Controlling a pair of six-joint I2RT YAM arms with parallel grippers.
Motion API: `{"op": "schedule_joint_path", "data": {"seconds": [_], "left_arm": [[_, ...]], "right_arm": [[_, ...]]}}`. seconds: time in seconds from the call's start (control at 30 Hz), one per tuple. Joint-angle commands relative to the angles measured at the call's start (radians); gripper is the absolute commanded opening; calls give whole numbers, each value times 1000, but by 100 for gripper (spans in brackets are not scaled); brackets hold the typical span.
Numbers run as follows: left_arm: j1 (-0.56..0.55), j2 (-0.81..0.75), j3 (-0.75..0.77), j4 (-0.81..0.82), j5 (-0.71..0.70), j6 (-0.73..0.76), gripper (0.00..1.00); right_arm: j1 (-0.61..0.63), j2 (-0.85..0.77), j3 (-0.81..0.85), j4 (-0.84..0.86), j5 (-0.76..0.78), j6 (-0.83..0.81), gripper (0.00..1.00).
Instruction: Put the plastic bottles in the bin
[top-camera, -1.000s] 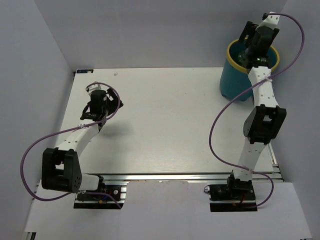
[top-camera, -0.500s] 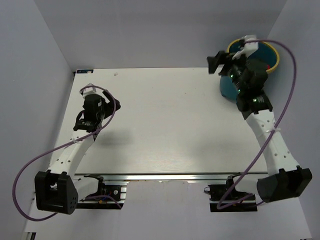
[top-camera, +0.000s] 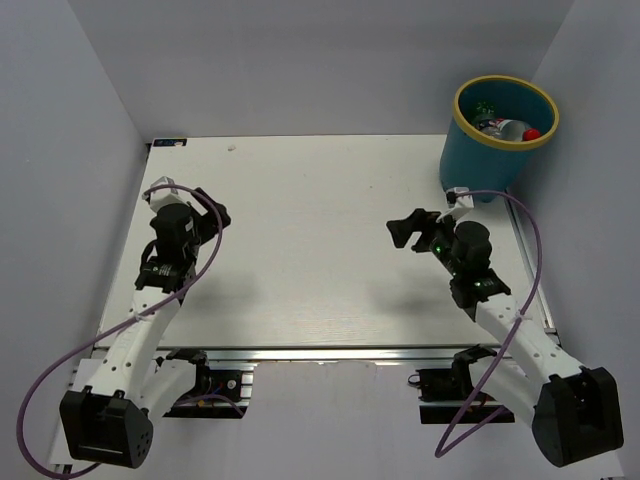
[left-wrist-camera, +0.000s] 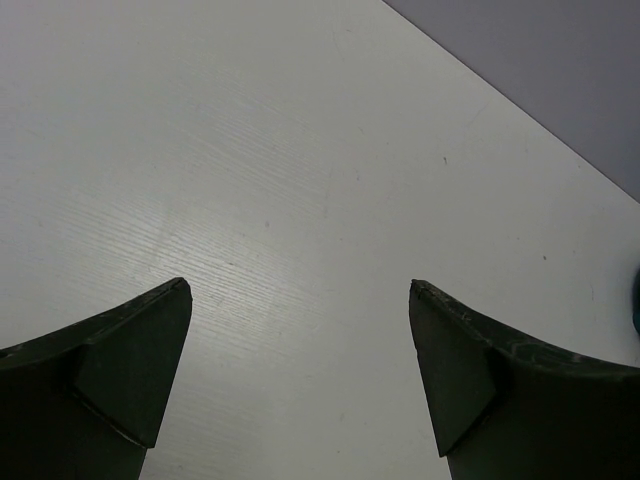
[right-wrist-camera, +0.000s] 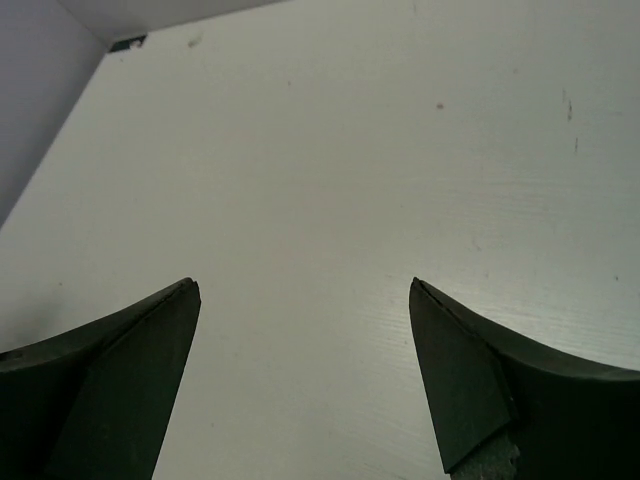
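Both arms (top-camera: 160, 270) are white perforated links (top-camera: 515, 335) joined by black boxy joint housings (top-camera: 105, 428). A purple cable (top-camera: 540, 265) loops along each; green lights (top-camera: 437, 246) dot the right.

From where I am bolted down, the bin (top-camera: 478, 165) stands at about one o'clock, upright at the far right corner of the worktop (top-camera: 320, 220). It is a round teal-blue bucket with a yellow rim, its mouth open to the top. Inside it a clear bottle (top-camera: 506, 127) lies on its side, its red cap (top-camera: 531, 133) pointing to three o'clock. At ten o'clock from that one, a green bottle (top-camera: 484, 107) shows against the inner wall. I cannot make out the other bottles in there.
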Motion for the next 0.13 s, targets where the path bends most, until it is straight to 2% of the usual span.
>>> {"op": "schedule_joint_path", "data": {"seconds": [0.0,0.1], "left_arm": [[4,-1,-13,-5,-24,11,98],[4,3,-16,-14,-46,11,98]], "right_arm": [[0,-21,43,144,-10,23,90],[0,-3,35,158,-18,18,89]]}}
